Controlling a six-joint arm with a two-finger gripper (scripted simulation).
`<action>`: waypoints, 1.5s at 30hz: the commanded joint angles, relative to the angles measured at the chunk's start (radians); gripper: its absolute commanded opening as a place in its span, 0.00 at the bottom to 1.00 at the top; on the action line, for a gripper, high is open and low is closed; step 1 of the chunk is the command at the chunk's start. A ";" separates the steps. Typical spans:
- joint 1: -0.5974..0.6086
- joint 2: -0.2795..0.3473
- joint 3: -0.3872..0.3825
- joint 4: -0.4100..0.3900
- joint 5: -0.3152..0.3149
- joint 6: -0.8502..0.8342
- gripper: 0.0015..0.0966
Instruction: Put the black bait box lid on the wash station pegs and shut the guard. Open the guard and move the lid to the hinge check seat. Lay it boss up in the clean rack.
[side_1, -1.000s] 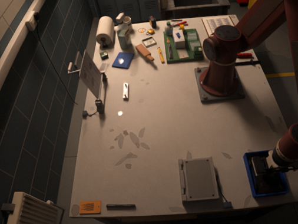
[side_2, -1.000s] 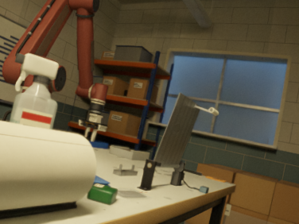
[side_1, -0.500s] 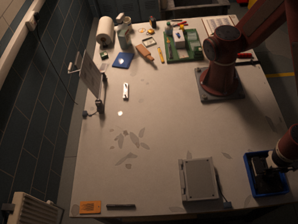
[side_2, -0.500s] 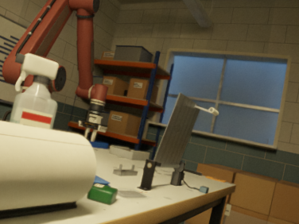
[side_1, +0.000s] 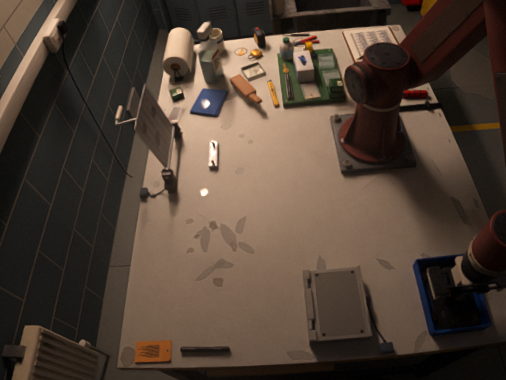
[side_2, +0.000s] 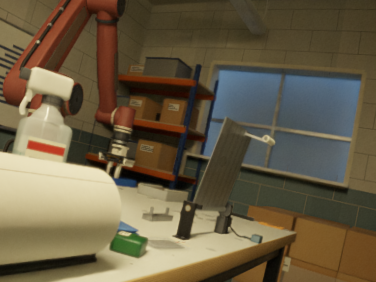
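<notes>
My gripper (side_1: 445, 286) reaches down into the blue bin (side_1: 451, 295) at the table's near right corner. It is closed on the black bait box lid (side_1: 440, 283), which sits inside the bin. From the second side camera my gripper (side_2: 114, 168) hangs low behind the table's far edge, the lid hidden there. The wash station guard (side_1: 154, 126), a grey panel with a white handle, stands open and tilted at the left edge. The small pegs fixture (side_1: 213, 153) lies on the table beside it. A grey hinged seat (side_1: 336, 303) sits near the front edge.
The arm's red base (side_1: 376, 107) stands on a plate at the right. A green tray (side_1: 310, 76), paper roll (side_1: 178, 51), spray bottle (side_1: 210, 55), blue pad (side_1: 208, 102) and small tools crowd the far end. An orange tag (side_1: 153, 351) and a black bar lie at the front.
</notes>
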 commanded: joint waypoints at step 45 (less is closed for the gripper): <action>0.000 0.000 0.000 0.000 0.000 0.000 0.59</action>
